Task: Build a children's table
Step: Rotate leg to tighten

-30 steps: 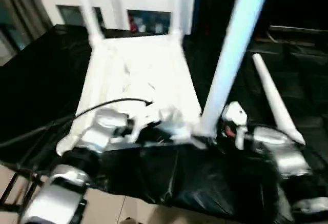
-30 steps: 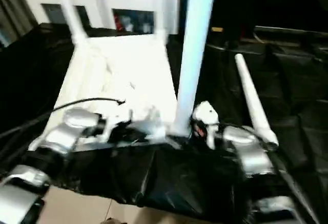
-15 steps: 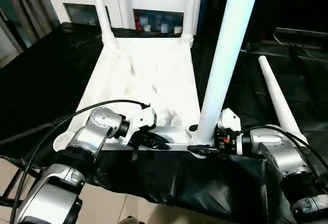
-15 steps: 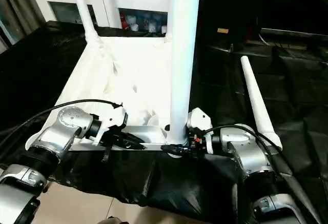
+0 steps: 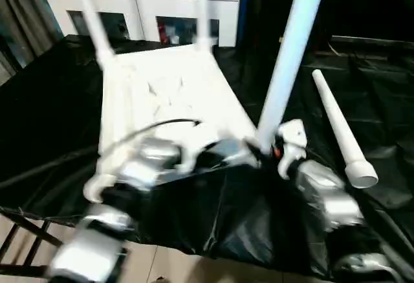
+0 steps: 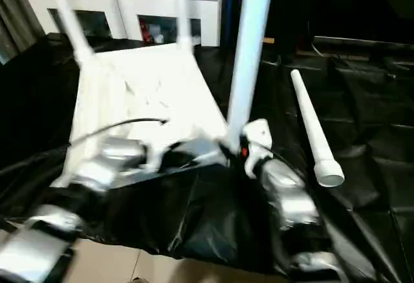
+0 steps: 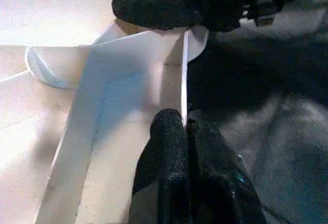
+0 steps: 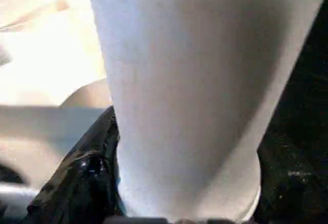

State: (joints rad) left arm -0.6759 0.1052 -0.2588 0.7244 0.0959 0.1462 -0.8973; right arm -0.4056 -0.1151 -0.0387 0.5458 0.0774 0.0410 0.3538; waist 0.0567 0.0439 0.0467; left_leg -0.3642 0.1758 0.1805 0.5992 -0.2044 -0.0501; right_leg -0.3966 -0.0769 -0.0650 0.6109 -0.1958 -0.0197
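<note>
The white tabletop (image 5: 174, 95) lies upside down on the black-covered work table. Two white legs (image 5: 94, 24) (image 5: 202, 11) stand in its far corners. A third leg (image 5: 291, 56) rises at a slant from the near right corner, and my right gripper (image 5: 265, 146) is shut on its base; the right wrist view looks straight at this leg (image 8: 189, 80). My left gripper (image 7: 183, 126) is shut on the tabletop's thin near rim (image 7: 183, 70), close to that corner. The fourth leg (image 5: 336, 127) lies loose on the black cover to the right.
A white glass-door cabinet (image 5: 162, 4) stands behind the work table. The black cover (image 5: 52, 114) spreads wide on both sides of the tabletop. Its near edge drops off to a tiled floor (image 5: 19, 257). A black cable (image 5: 155, 127) arcs over my left forearm.
The camera has shifted and the picture has blurred. My left gripper still sits at the same place along the near rim, about as far from the held leg. Both grippers keep their hold.
</note>
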